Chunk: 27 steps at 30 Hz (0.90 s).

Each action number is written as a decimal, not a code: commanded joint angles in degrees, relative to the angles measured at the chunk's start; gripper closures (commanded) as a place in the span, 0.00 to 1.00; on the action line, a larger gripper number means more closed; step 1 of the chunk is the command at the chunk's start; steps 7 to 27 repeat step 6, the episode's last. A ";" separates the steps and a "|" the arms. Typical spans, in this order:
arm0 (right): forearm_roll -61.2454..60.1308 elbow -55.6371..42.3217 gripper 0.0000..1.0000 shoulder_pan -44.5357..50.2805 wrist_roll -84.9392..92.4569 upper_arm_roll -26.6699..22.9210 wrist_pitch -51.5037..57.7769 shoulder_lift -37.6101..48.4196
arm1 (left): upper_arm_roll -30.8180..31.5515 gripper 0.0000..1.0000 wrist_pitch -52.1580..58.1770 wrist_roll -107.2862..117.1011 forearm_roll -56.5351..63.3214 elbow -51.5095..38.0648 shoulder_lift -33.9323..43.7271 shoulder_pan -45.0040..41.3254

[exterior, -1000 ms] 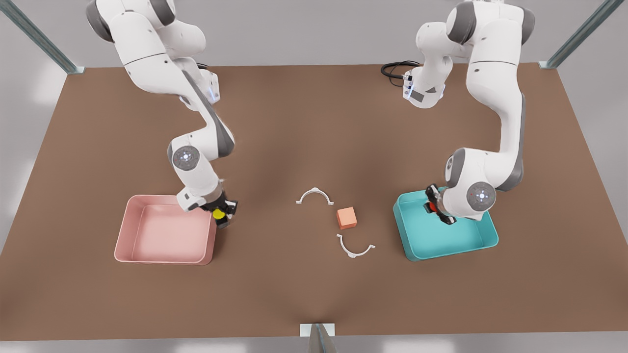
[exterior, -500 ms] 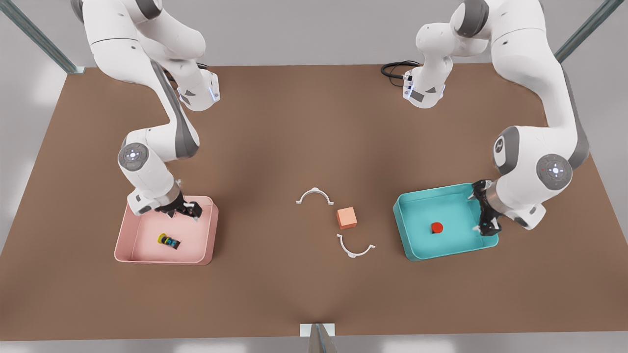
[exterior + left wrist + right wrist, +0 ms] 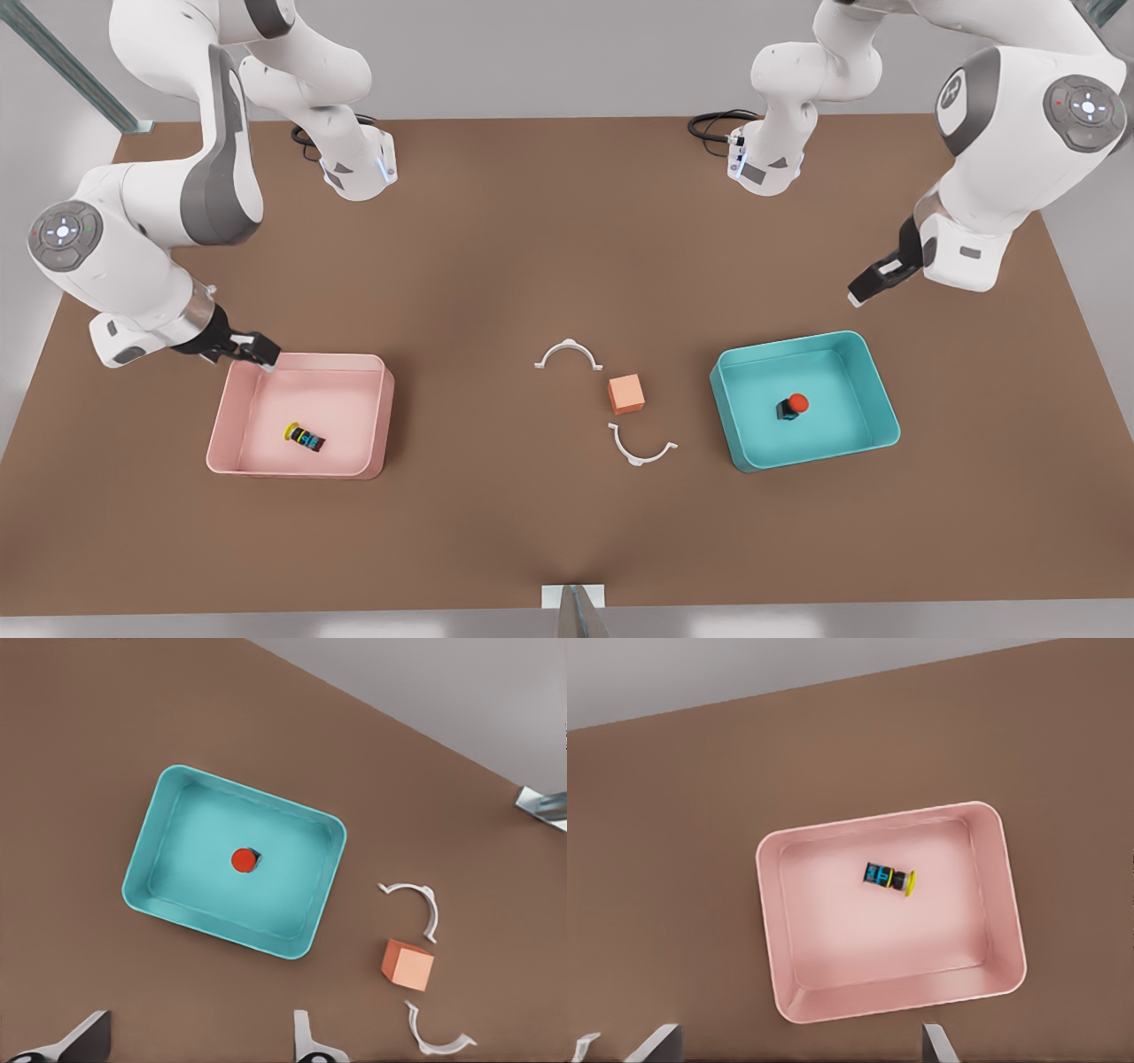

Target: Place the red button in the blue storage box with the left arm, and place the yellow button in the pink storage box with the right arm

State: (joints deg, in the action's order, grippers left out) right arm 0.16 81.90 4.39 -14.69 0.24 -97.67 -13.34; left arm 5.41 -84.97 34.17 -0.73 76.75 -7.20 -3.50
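Two trays sat on the brown table (image 3: 532, 221), with one button in each. Between them lay one salmon-orange cube (image 3: 626, 393) and two white curved clips (image 3: 569, 354), one above and one below the cube in the front view.

The red button (image 3: 795, 406) stood near the middle of the blue storage box (image 3: 873, 372), at the front view's right. The left gripper (image 3: 870, 285) hung above the table at upper right of that tray, well apart from the button and holding nothing; in the left wrist view its two fingertips (image 3: 306, 1038) stood wide apart.

The yellow button (image 3: 304, 437) lay tipped on its side in the pink storage box (image 3: 376, 416), in the lower middle part of the tray in the front view. The right gripper (image 3: 252, 348) hovered by that tray's upper left corner, apart from the button, carrying nothing, and the right wrist view showed its fingertips (image 3: 935, 1041) spread.
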 commanded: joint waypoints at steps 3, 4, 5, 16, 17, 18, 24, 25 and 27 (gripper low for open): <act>0.28 -0.07 0.00 0.01 8.53 0.02 3.19 -0.02 | 0.04 0.00 -0.10 -41.64 0.02 -0.02 -0.36 0.07; 0.28 -0.07 0.00 0.01 8.45 -0.07 3.19 -0.11 | 0.04 0.00 -0.10 -41.64 0.02 -0.02 -0.63 0.07; 0.28 -0.07 0.00 0.01 8.45 -0.07 3.19 -0.11 | 0.04 0.00 -0.10 -41.64 0.02 -0.02 -0.63 0.07; 0.28 -0.07 0.00 -0.08 8.45 -0.07 3.19 -0.11 | 0.04 0.00 -0.10 -41.64 0.02 -0.02 -0.71 0.07; 0.28 -0.07 0.00 -0.08 8.45 -0.07 3.19 -0.11 | 0.04 0.00 -0.10 -41.64 0.02 -0.02 -0.71 0.07; 0.28 -0.07 0.00 -0.08 8.45 -0.07 3.19 -0.11 | 0.04 0.00 -0.10 -41.64 0.02 -0.02 -0.71 0.07; 0.28 -0.07 0.00 -0.08 8.45 -0.07 3.19 -0.11 | 0.04 0.00 -0.10 -41.64 0.02 -0.02 -0.71 0.07; 0.28 -0.07 0.00 -0.08 8.45 -0.07 3.19 -0.11 | 0.04 0.00 -0.10 -41.64 0.02 -0.02 -0.71 0.07; 0.28 -0.07 0.00 -0.08 8.45 -0.07 3.19 -0.11 | 0.04 0.00 -0.10 -41.64 0.02 -0.02 -0.71 0.07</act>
